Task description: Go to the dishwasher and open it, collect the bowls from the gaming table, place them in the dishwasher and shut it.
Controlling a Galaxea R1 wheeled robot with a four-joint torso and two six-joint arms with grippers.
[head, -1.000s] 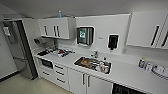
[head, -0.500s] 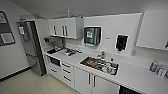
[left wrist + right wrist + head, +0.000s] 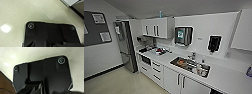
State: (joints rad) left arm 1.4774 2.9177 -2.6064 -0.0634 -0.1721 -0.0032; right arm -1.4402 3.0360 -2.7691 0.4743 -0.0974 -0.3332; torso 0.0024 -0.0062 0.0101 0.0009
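One steel sink (image 3: pixel 180 65) holding dishes, white counter (image 3: pixel 224 77), jaws' state unclear.

Office kitchenette, white cabinets (image 3: pixel 157 27), sink (image 3: pixel 190 65), steel fridge (image 3: pixel 125 47), noticeboard (image 3: pixel 96 27)

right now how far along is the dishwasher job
Early stage, nothing looks done yet. The head view faces a kitchen counter with a sink, white drawers and a fridge; no open dishwasher or bowls can be made out. Both wrist views look down at bare floor. Opening, collecting, loading and closing are all left.
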